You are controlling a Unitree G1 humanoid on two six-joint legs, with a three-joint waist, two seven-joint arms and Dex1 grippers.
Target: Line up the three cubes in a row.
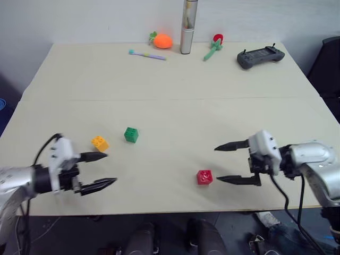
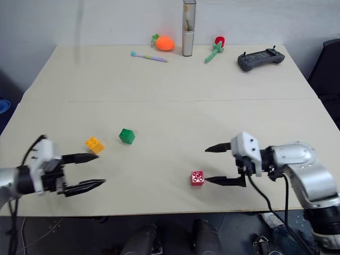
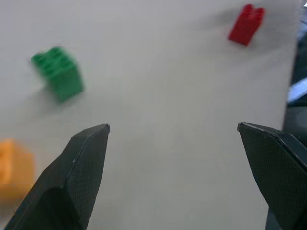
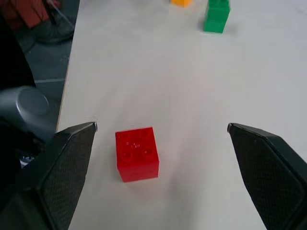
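Red cube (image 1: 204,177) lies apart from green cube (image 1: 131,134) and yellow-orange cube (image 1: 100,143).
Both the left gripper (image 1: 104,170) and right gripper (image 1: 226,163) are spread, empty; a careless approach risks knocking the red cube askew.

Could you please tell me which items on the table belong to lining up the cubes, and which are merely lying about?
Belonging to the job:
- yellow-orange studded plastic brick
- green studded plastic brick
- red studded plastic brick

Lying about, along the far edge:
- orange carrot-like toy
- red-and-green flower-like toy
- pastel toothbrush
- tall metal cylinder
- dark grey handheld controller
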